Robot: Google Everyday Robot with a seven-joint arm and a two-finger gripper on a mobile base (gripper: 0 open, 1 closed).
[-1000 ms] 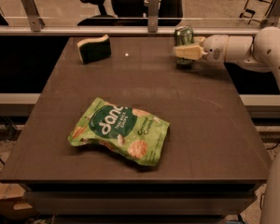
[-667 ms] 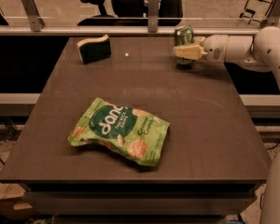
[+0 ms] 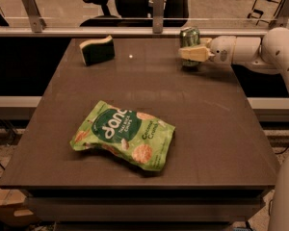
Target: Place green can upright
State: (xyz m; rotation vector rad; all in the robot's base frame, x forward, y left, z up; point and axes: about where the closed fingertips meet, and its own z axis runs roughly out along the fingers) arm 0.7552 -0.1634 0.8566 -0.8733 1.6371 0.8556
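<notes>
The green can (image 3: pixel 189 36) stands upright at the far edge of the surface (image 3: pixel 207 129), at about 1 o'clock from its middle, with its silvery top rim showing. The gripper (image 3: pixel 186 53) reaches in from 3 o'clock on a white arm (image 3: pixel 260 49). Its pale fingers (image 3: pixel 195 54) are closed around the lower half of the can, pinching it: one finger lies across the side of the can that faces the camera, and the can sits between that finger and the one behind it. The can's base looks level with the surface, but whether it touches cannot be told.

The pale markings on the can are too small to read. The snack bag (image 3: pixel 125 134) lies flat at about 7 o'clock, well apart from the can. It carries the large white letters "danc" on a dark green patch, and the smaller print beside them looks like "Coconut Crunch", though not surely.

By count there is one can, one snack bag and one green-and-yellow sponge (image 3: pixel 97 50), which sits at about 11 o'clock near the far left corner.
</notes>
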